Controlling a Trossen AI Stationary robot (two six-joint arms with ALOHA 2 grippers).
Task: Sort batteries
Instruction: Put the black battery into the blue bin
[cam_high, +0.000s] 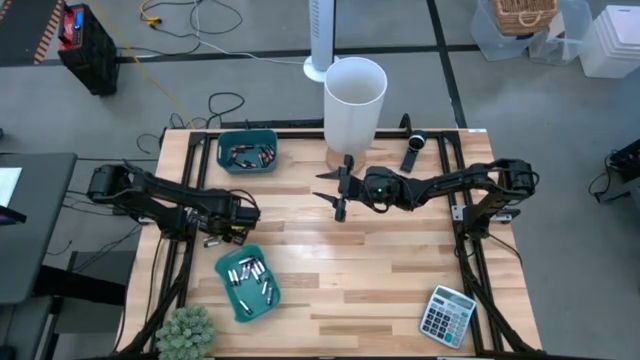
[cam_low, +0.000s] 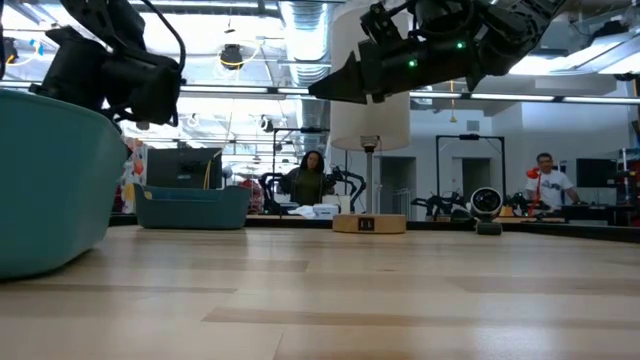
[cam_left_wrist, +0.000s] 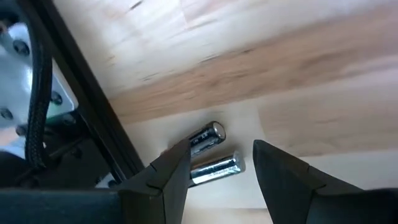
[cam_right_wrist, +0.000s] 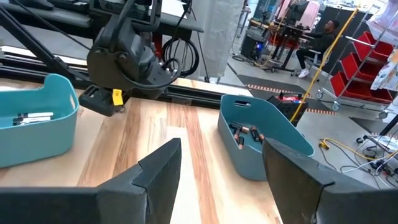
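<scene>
Left hand (cam_high: 218, 238) is down low at the left side of the wooden counter (cam_high: 400, 270), fingers spread, and the wrist view puts two loose batteries (cam_left_wrist: 211, 155) right between its fingertips (cam_left_wrist: 177, 165): two silvery cells lying side by side on the wood, nothing pinching them yet. That pair sits just beside the counter's dark frame rail, between the two teal bins. The far bin (cam_high: 247, 152) at the far left holds a cluster of dark, copper-ended cells; the near bin (cam_high: 248, 284), just nearer than the left hand, carries a scatter of silvery ones. Over in the middle, the right hand (cam_high: 338, 188) hangs above the counter with its fingers wide apart, gripping nothing, just nearer than the tall white cylinder (cam_high: 354, 98). From its wrist view both bins show, one either side of the open fingers. A calculator (cam_high: 446, 315) lies at the near right corner, a small plant (cam_high: 186, 332) at the near left.
</scene>
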